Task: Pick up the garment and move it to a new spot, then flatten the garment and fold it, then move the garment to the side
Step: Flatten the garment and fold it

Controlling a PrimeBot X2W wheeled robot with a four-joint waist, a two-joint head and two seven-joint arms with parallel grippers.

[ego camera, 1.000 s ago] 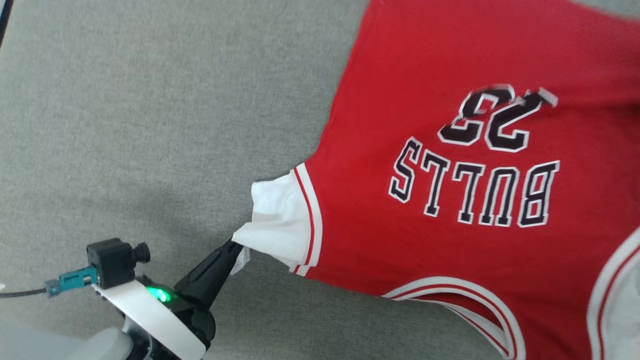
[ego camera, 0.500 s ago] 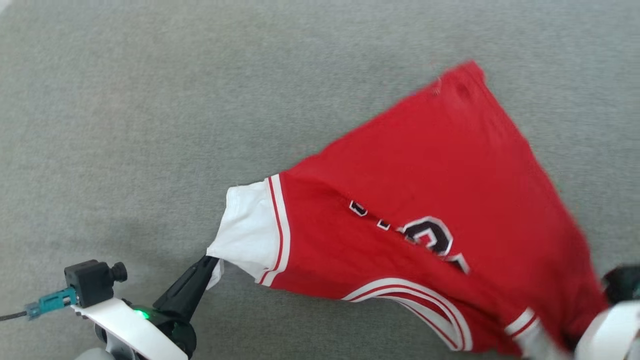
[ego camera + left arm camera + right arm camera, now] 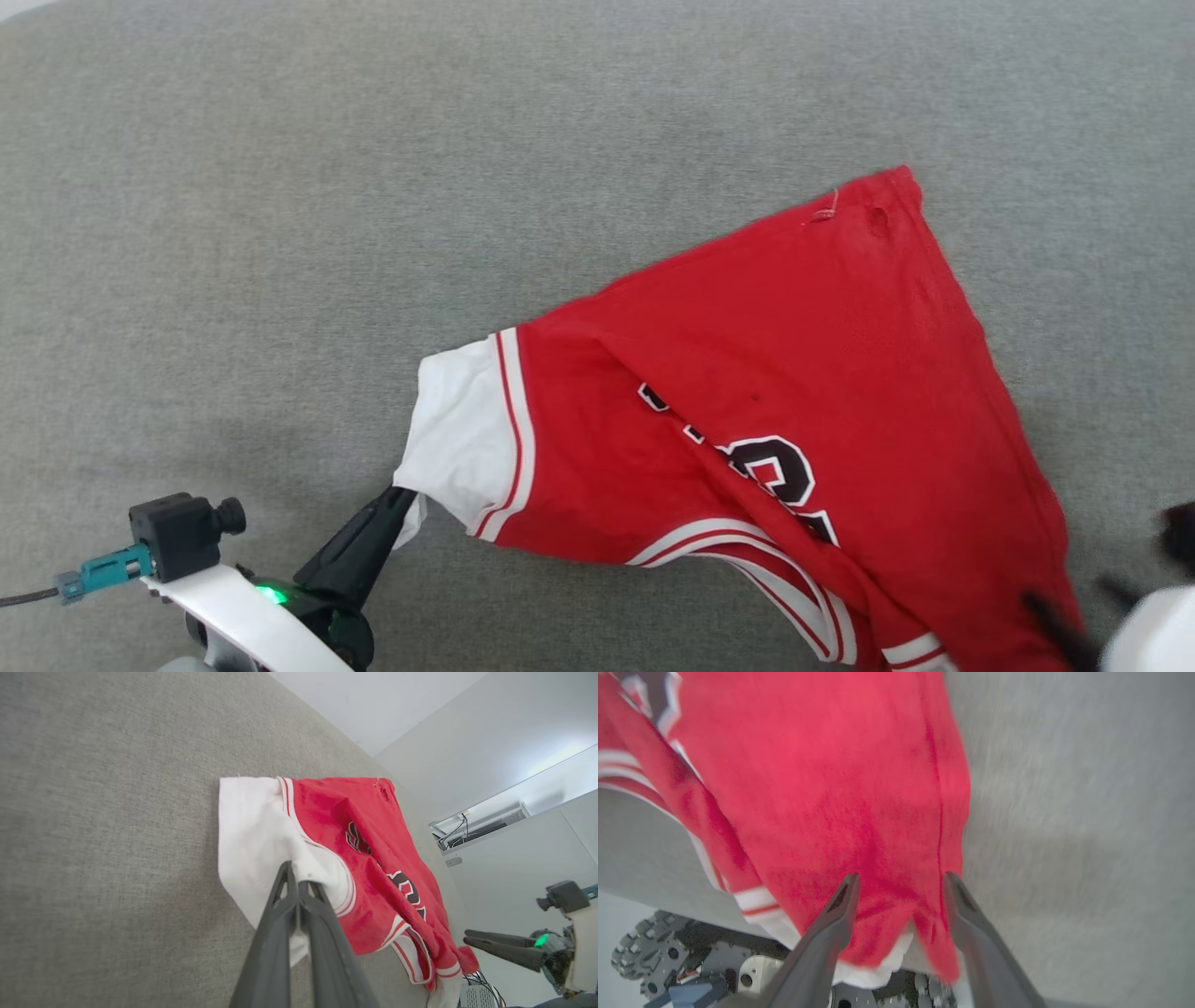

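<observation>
Grey felt-like surface (image 3: 280, 233): wide, flat.

Garment (image 3: 794, 373): lies on the surface toward the near right. The red body is doubled over on a slant, so the black numeral is half hidden under the fold. One far corner points away. The near right part droops over the surface's edge.

White sleeve end (image 3: 462, 429): sticks out to the left and is drawn to a point.

Left gripper (image 3: 400, 497): jaws pressed together on the corner of that sleeve end, with cloth pinched between the tips. This is plain from the left wrist view.

Right gripper (image 3: 901, 882): jaws spread wide. Red cloth lies beyond and between the tips and is not pinched. Whether a tip brushes it, cannot tell. Blurred in the head view, at the drooping part.
</observation>
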